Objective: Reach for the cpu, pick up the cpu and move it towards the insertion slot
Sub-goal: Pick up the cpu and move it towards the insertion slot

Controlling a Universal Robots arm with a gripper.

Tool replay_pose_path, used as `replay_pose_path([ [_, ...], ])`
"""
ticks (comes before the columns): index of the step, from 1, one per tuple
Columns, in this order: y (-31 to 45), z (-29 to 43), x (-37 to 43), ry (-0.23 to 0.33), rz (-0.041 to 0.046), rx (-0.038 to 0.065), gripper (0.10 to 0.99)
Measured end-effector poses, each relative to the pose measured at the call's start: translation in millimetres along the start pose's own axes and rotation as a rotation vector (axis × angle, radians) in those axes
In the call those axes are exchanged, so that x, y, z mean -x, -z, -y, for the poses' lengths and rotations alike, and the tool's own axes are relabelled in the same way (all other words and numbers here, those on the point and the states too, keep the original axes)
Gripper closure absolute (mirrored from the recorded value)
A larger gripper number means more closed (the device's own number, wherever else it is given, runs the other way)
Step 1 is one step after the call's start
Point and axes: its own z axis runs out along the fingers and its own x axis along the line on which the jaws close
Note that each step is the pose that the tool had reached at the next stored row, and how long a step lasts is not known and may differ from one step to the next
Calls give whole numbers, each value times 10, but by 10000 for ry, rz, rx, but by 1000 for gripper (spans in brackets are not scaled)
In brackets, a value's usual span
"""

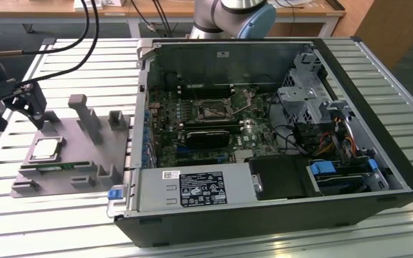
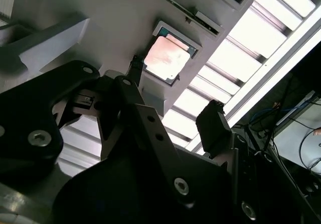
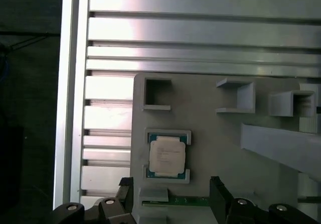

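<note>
Gripper [image 1: 27, 121] on the 1 arm hangs open and empty at the exterior view's far left, above the far-left corner of the grey fixture plate [image 1: 70, 161], with its 2 fingers [image 3: 216, 189] spread wide. The cpu [image 1: 47, 149] lies flat in its shallow framed pocket on that plate, just to the near side of the gripper in the exterior view and lower than it, so tool and chip are apart and nothing touches. In both wrist views the cpu [image 3: 167, 155] sits ahead of the fingertips and roughly centred on the gap between them, and that gap looks wider than the chip. Being square, the cpu [image 2: 168, 58] has no long axis to favour. In the first wrist view its edges run about square to the line joining the 2 fingers, so I judge the jaws fairly well aligned with 1 pair of opposite sides. A green memory stick [image 1: 56, 165] lies just beyond the chip on the near side. The insertion slot [image 1: 210, 110] is on the motherboard inside the open computer case [image 1: 378, 134], well apart from the chip toward the exterior view's right and a little farther back. The reach is under way, and the grasp is not yet made.
</note>
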Motion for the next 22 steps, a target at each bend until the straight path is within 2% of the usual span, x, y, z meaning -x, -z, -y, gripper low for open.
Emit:
replay_pose_path([
  [15,-232,22,0,-12,1,-5,380],
  [22,-360,31,0,-266,15,-9,380],
])
